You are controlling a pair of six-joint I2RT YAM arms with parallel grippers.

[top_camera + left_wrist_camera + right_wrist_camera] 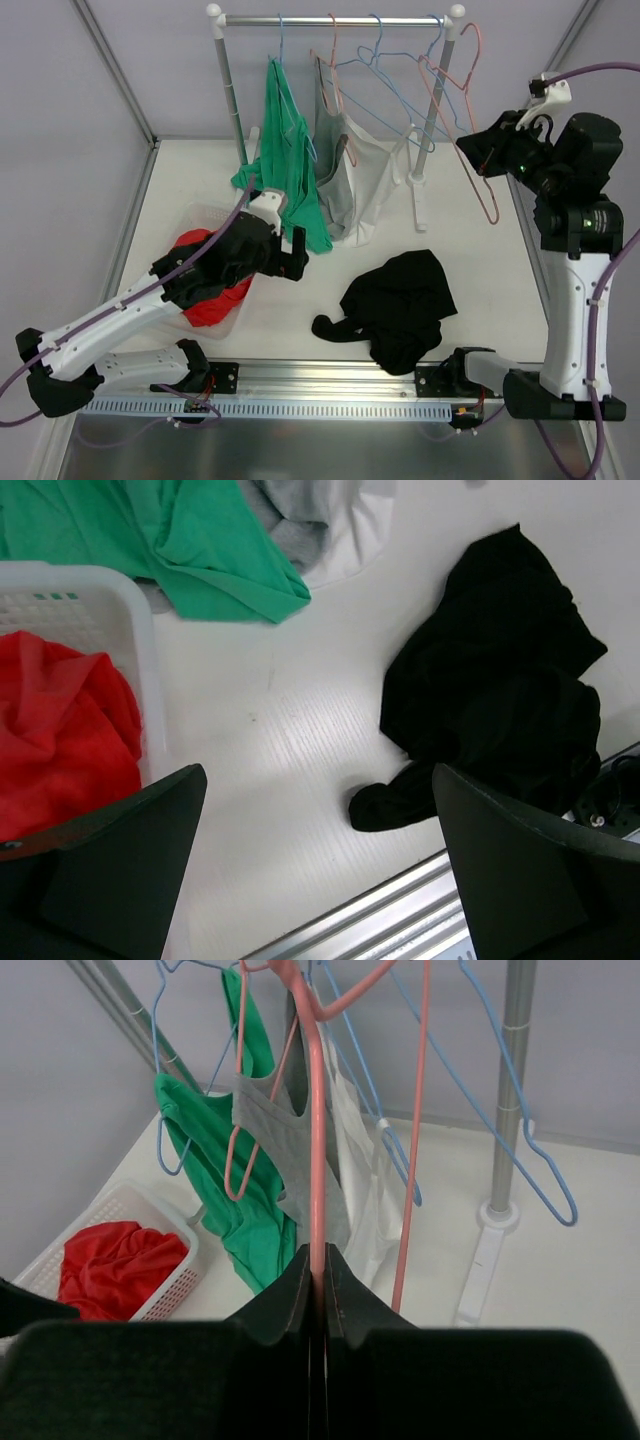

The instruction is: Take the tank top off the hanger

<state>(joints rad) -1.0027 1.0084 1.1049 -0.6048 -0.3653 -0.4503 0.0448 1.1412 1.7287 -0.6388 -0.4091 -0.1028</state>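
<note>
Clamped tight on the bare pink hanger point(317, 1160) at upper right, the right gripper point(319, 1260). Spread wide and empty left of centre, beside the white basket point(90, 575), the left gripper point(315, 815). Crumpled on the table point(290, 315) at lower centre, the black tank top point(395, 305).

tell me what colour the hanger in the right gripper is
Pink; the hanger shows best in the right wrist view.
</note>
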